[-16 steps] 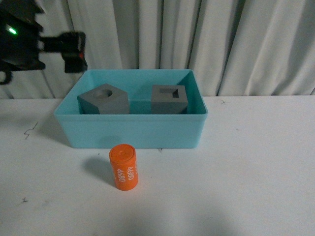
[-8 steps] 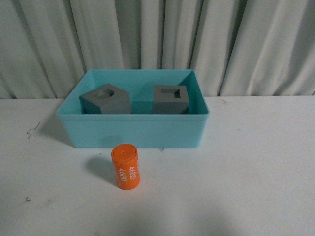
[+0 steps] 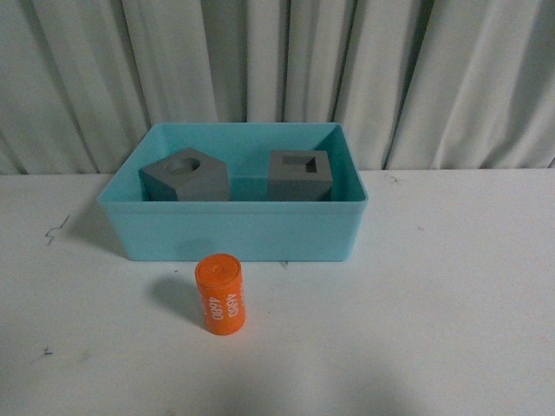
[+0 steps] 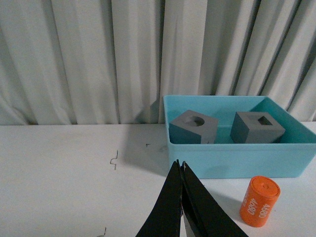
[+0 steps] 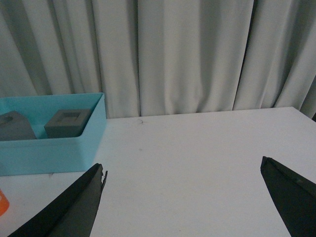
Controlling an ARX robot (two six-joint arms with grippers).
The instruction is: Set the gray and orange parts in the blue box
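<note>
Table [image 3: 451,303], 2 cubes [image 3: 186,178] [image 3: 299,173] in box [image 3: 234,230], 1 cyl [image 3: 220,293], L end effector [image 4: 179,167] clenched, R [image 5: 182,163] released

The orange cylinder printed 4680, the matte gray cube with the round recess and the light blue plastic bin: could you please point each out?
Orange cylinder printed 4680 [image 3: 224,305]: front view, its printed side.
Gray cube with round recess [image 3: 206,186]: front view, its right-hand face.
Light blue plastic bin [image 3: 260,230]: front view, its near wall.

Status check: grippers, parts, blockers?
Left gripper shut, empty; right gripper open, empty. Round-recess cube and square-recess cube in blue box; orange cylinder upright on table outside it. No obstruction seen.
</note>
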